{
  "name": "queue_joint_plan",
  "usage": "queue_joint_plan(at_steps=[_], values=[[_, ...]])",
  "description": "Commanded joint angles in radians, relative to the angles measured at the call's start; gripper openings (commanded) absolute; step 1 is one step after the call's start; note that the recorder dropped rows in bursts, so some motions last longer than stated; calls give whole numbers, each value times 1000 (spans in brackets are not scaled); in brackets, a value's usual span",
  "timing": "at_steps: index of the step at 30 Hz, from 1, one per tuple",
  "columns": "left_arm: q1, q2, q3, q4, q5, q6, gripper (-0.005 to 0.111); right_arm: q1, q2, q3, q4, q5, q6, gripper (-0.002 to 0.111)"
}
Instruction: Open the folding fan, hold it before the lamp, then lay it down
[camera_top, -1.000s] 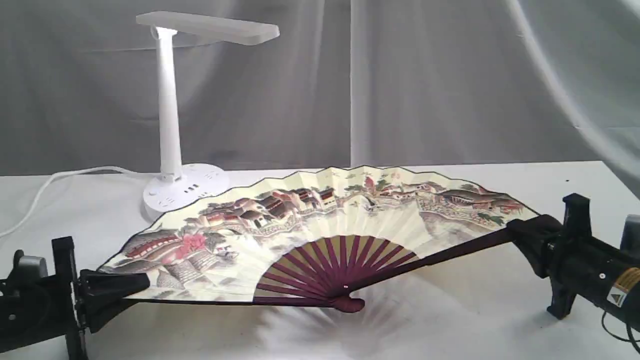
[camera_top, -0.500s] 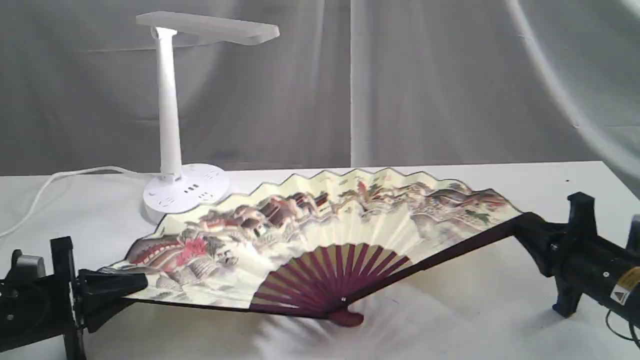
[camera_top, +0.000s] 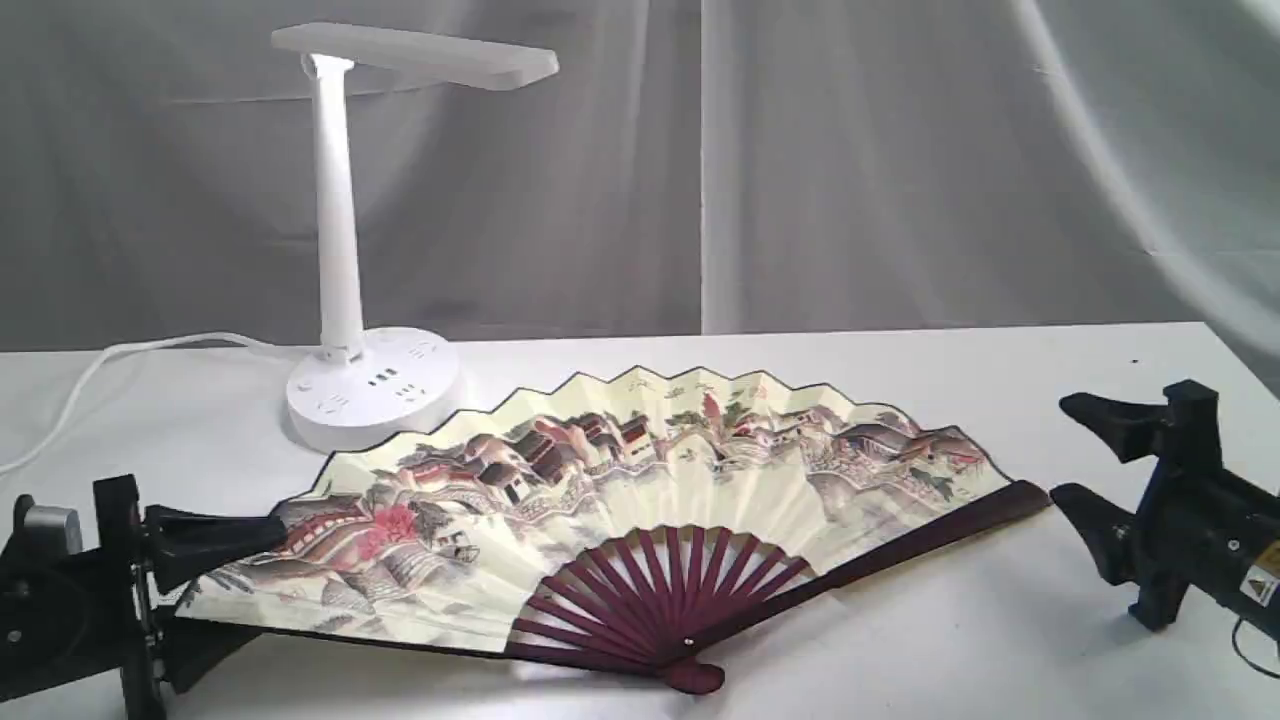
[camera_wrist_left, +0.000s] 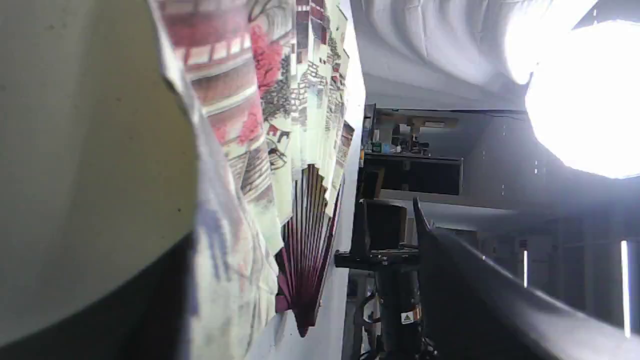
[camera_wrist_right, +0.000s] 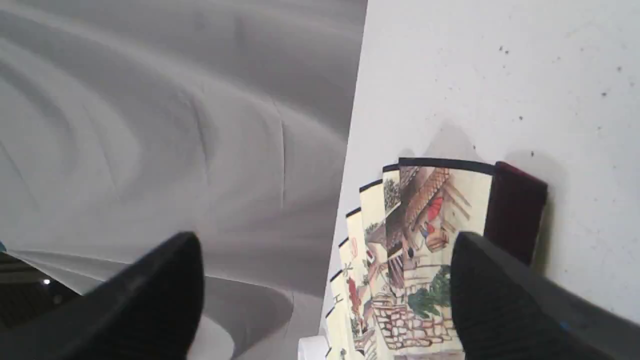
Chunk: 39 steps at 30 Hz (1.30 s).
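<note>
Cream pleated paper folding fan with maroon wooden ribs (camera_top: 650, 470) lies spread on white table (camera_top: 1000, 640). One end sits between jaws of left gripper (camera_top: 235, 580), spread wide, not pinching. Right gripper (camera_top: 1085, 460) gapes empty, just beyond other guard. Judged light, leaf tears easily; grab stiff outer guards.

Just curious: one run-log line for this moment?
folding fan: spread, on table | left gripper: open around fan end | right gripper: open, clear
</note>
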Motion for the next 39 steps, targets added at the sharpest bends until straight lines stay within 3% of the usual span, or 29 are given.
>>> queue_joint_plan(at_steps=[1,6,12,18,22,28,30,34,39], values=[[4,11,2,8,-87,46,66,-3,-5,2,-33,-26,-47,71],[15,-41,2,8,-87,47,67,-3,-9,2,-46,-26,-51,72],[98,-138,2,54,-87,84,67,-3,-20,2,-48,-26,-131,72],[133,-211,2,99,-87,228,66,-3,-20,-5,-48,-26,-394,72],[133,-256,2,118,-87,275,45,-3,-32,-5,-47,-26,-623,72],[131,-340,2,180,-114,274,12,-1,-129,-5,-79,-4,-799,68],[129,-370,4,201,-148,274,1,2,-185,-5,-84,78,-860,66],[93,-439,4,256,-293,277,0,18,-286,-5,-52,239,-998,64],[-35,-517,4,437,-714,178,0,88,-358,-5,189,354,-1345,56]])
